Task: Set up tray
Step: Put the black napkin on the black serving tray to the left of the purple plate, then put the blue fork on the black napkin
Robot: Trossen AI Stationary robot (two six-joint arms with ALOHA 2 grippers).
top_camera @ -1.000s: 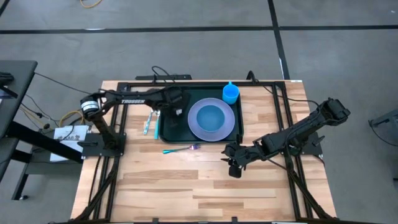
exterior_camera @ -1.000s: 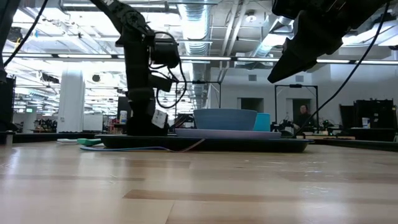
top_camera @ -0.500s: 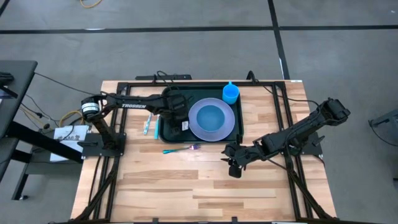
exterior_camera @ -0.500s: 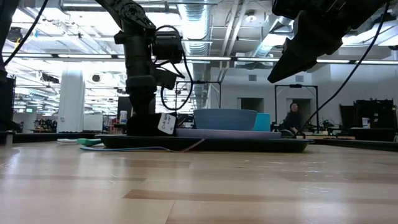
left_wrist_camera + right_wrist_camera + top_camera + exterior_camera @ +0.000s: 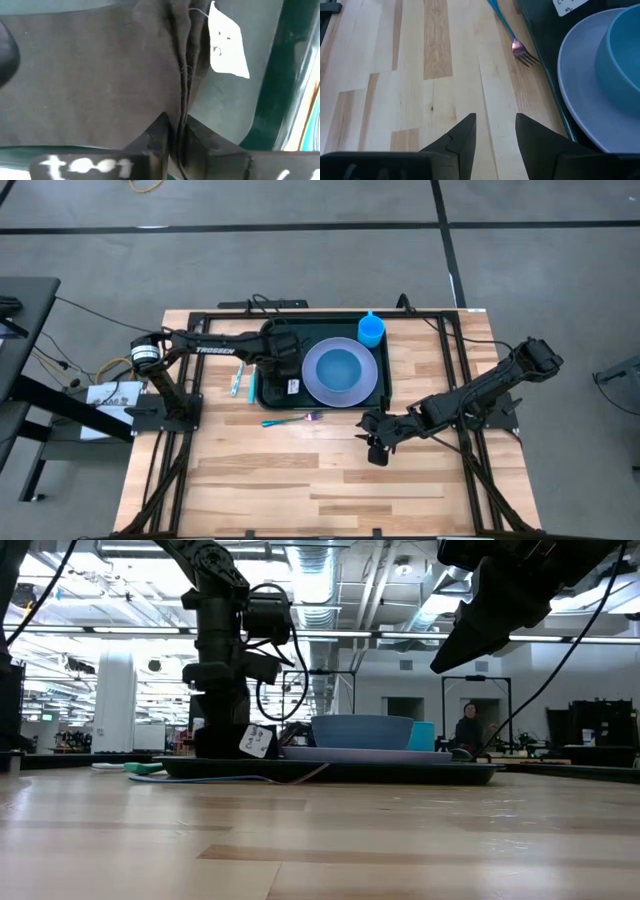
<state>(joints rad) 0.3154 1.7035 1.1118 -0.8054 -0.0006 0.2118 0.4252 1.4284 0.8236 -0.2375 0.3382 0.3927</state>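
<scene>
On the left half of the bench (image 5: 330, 480) I have the left arm reaching in from its mount toward the far middle, its left gripper (image 5: 283, 372) down over the left end of the tray (image 5: 268, 395). From that wrist I see its two fingers (image 5: 160, 137) nearly pressed together, pinching a fold of dark cloth (image 5: 90, 80) that lies on the tray floor; a white tag (image 5: 227, 42) on a thread hangs off the cloth. From table height the same tag (image 5: 257, 741) shows low beside the gripper (image 5: 222, 740).

Just left of the tray, on the wood, lies a small teal utensil (image 5: 238, 377). Just near of the tray lies a fork (image 5: 290, 420) with a blue handle and a purplish head, its tines (image 5: 524, 56) pointing right, along the tray's near edge.

The tray itself sits at the far middle of the bench, long side running left to right. Its right part carries a pale blue plate (image 5: 312, 380) with a blue bowl (image 5: 340, 368) in it. A blue cup (image 5: 371, 330) stands at the tray's far right corner, though I cannot tell whether it is inside the rim.

Right of all that, the right arm comes in from the right edge, and its right gripper (image 5: 375, 448) hangs above bare wood near the tray's near right corner, fingers (image 5: 462, 135) spread and holding nothing.
</scene>
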